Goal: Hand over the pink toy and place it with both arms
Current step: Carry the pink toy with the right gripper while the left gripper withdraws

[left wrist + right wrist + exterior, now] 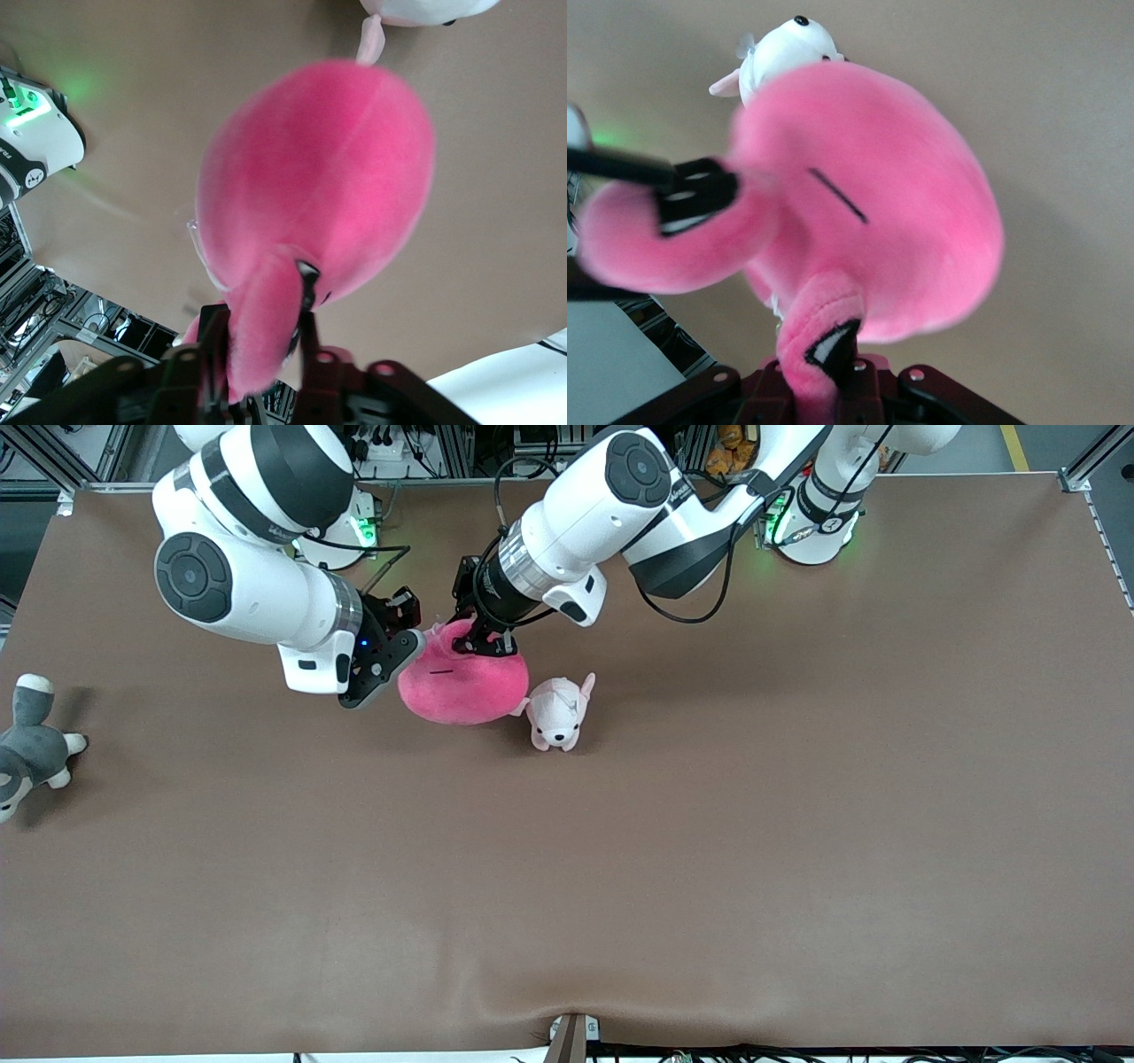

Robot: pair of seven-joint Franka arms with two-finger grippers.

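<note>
Gripping the pink toy (463, 682) by separate eye stalks, both arms' jaws; no legible writing.

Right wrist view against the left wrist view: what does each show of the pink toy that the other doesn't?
Only the right wrist view shows the pink toy's thin mouth line, a black half-lidded eye on the stalk pinched in the right hand, and the left hand on the other stalk. Only the left wrist view shows the toy's plain pink surface without the mouth line, with the left hand around one stalk. Both show the brown table and part of the white dog plush.
</note>
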